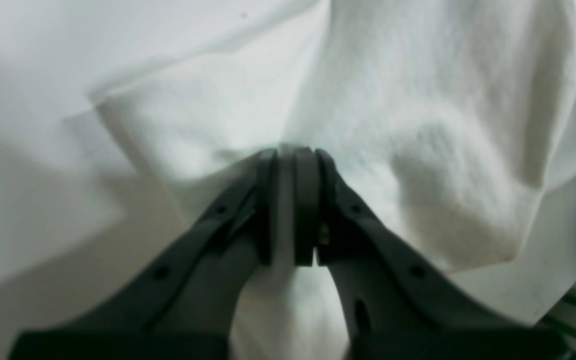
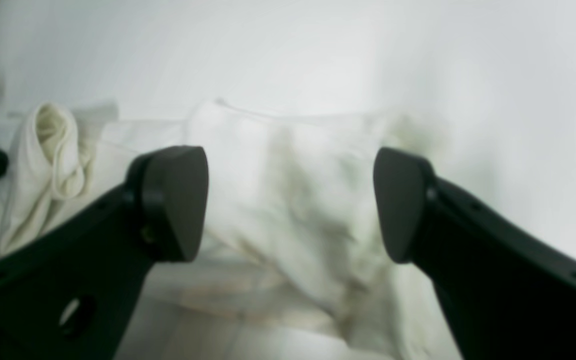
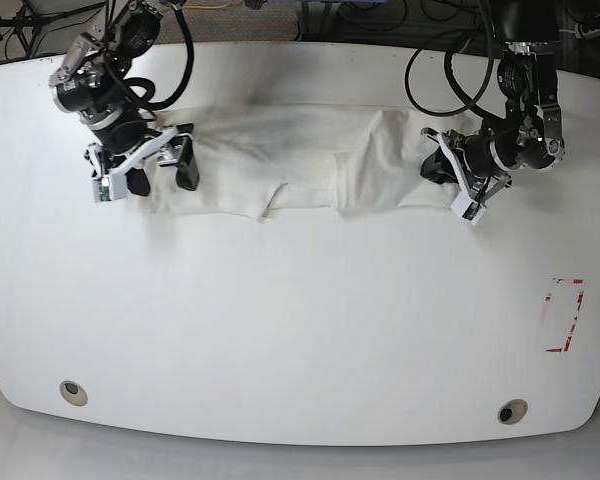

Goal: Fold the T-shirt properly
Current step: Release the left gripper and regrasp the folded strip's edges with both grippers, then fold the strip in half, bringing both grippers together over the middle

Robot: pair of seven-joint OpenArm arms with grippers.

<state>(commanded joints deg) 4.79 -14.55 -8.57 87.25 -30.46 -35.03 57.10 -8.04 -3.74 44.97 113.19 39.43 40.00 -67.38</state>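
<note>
The white T-shirt (image 3: 300, 160) lies stretched and rumpled across the far part of the white table (image 3: 300, 320). My left gripper (image 1: 295, 152) is shut on a bunch of the shirt's cloth (image 1: 393, 125); in the base view it (image 3: 436, 165) is at the shirt's right end. My right gripper (image 2: 290, 200) is open with its jaws wide apart, just over the shirt's cloth (image 2: 288, 190); in the base view it (image 3: 165, 170) is at the shirt's left end. The emblem and neck tag are not in view.
A red rectangle outline (image 3: 564, 315) is marked on the table at the right. Two round holes (image 3: 72, 392) (image 3: 511, 411) sit near the front edge. Cables (image 3: 450, 60) hang behind the table at the back.
</note>
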